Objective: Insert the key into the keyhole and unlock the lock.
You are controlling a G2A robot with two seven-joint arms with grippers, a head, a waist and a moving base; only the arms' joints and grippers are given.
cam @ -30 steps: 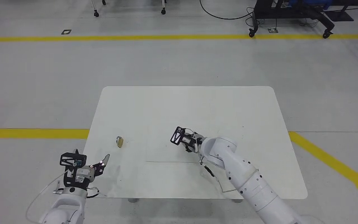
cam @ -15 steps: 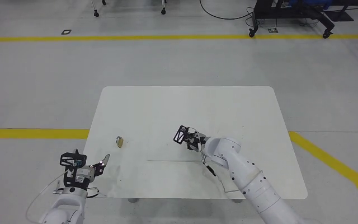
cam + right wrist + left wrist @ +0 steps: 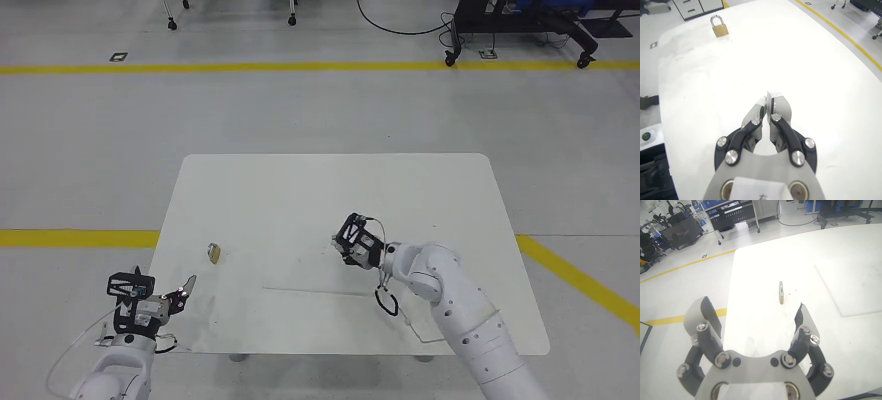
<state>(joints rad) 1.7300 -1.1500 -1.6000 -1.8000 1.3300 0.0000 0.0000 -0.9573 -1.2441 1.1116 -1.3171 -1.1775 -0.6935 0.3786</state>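
Top view: the lock (image 3: 214, 253) is standing on the table (image 3: 300, 190), a gripper on either side.
The left gripper (image 3: 180, 293) is hovering near the lock, by the table edge; the right gripper (image 3: 350, 238) is hanging well apart from it. Left wrist view: the left gripper (image 3: 755, 306) is gaping wide, facing the lock (image 3: 781, 292). Right wrist view: the right gripper (image 3: 766, 98) is pressing its tips together, the lock (image 3: 719, 28) far ahead.

Lock (image 3: 214, 252) stands left on the table (image 3: 300, 180) — right hand (image 3: 345, 240) over its middle.
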